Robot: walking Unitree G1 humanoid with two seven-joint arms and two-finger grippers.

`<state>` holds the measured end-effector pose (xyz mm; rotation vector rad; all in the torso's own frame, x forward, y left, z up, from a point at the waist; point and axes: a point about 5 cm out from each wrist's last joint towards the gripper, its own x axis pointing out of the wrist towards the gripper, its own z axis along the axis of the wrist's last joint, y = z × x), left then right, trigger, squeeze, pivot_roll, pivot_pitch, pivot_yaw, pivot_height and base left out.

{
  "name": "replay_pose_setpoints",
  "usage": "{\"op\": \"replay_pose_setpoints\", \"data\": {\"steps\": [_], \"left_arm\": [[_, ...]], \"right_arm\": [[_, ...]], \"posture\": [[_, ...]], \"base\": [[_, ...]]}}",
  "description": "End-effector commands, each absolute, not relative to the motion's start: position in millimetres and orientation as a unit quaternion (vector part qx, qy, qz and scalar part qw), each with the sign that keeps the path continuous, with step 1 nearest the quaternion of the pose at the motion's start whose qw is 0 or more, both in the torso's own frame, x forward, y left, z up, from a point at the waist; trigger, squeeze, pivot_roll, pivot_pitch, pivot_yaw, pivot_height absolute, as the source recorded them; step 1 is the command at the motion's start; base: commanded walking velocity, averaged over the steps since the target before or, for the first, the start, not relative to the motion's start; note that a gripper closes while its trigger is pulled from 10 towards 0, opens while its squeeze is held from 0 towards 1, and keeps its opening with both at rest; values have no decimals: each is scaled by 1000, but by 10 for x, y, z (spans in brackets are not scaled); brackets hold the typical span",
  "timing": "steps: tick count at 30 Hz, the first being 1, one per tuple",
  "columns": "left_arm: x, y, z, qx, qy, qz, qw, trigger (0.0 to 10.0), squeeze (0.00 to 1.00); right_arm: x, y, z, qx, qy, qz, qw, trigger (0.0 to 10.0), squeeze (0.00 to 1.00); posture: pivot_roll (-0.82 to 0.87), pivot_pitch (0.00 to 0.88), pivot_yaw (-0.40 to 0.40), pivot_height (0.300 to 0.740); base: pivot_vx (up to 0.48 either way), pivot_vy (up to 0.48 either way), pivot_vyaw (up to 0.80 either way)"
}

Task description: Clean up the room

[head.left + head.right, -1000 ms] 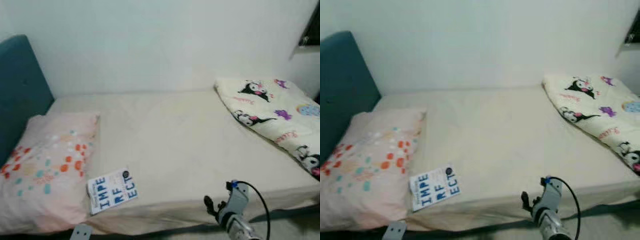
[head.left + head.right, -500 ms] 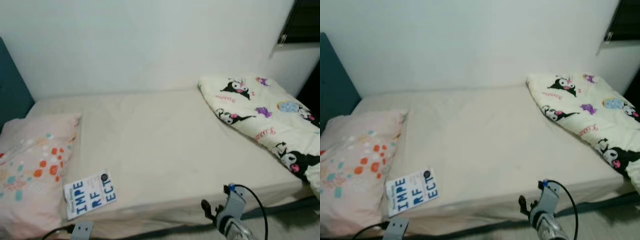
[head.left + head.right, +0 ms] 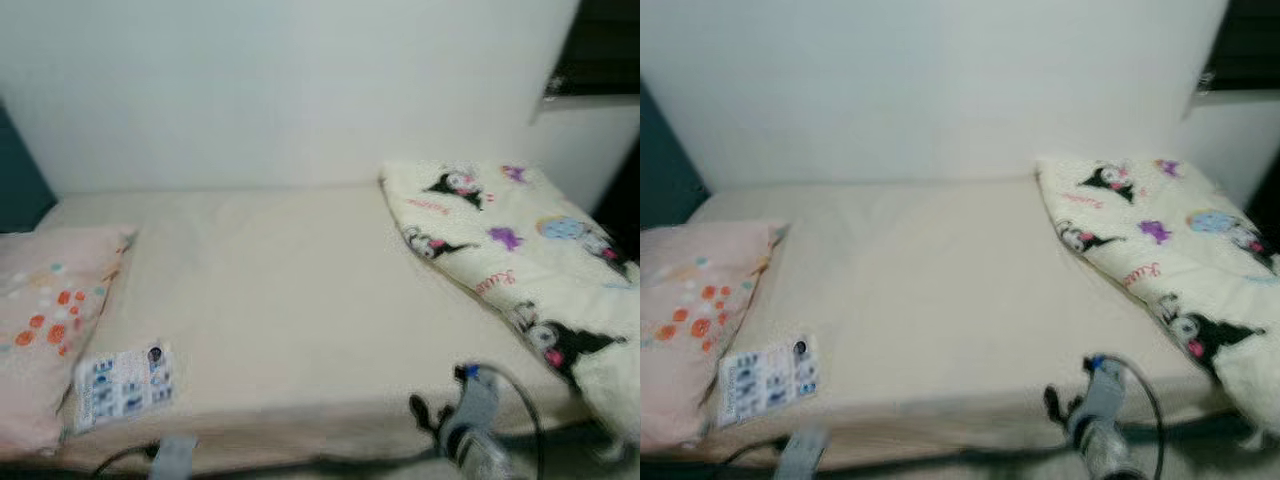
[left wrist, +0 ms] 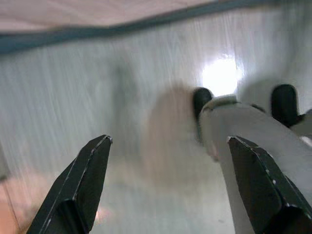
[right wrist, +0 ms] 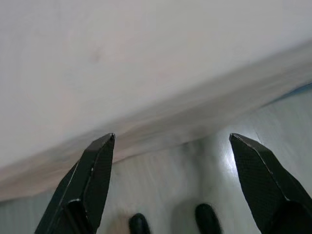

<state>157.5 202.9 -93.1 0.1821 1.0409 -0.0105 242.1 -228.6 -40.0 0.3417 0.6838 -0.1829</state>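
Beside the bed (image 3: 300, 300), both the left tool (image 4: 165, 190) and right tool (image 5: 170, 185) hang spread wide, empty

- Book (image 3: 124, 385): white cover with blue lettering, flat near the bed's (image 3: 290, 290) front edge, beside the pillow.
- Blanket (image 3: 510, 270): cream, cartoon-printed, bunched at the bed's right end.

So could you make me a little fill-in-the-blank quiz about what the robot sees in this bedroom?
1. The booklet lies on the bed right beside the ____.
2. The cartoon-print blanket is heaped at the robot's ____ side of the bed.
3. The fingers of the right claw stand ____, holding nothing.

Missing words: pillow; right; apart
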Motion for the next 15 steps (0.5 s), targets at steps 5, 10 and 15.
{"op": "replay_pose_setpoints", "data": {"steps": [5,10,15], "left_arm": [[1612,2044,-915,94,495,-9,864,10000,0],[1621,2029,-914,96,494,-13,864,10000,0],[1628,2012,-913,97,493,-17,865,10000,0]], "right_arm": [[2501,-2257,-350,175,318,-95,927,10000,0],[2524,-2274,-329,172,315,-100,928,10000,0],[2563,-2315,-288,172,304,-110,931,10000,0]], "posture": [[-52,0,-12,740],[-52,0,-12,740],[-55,0,-7,740]], "base": [[0,-453,0],[0,-454,0],[0,-454,0]]}}
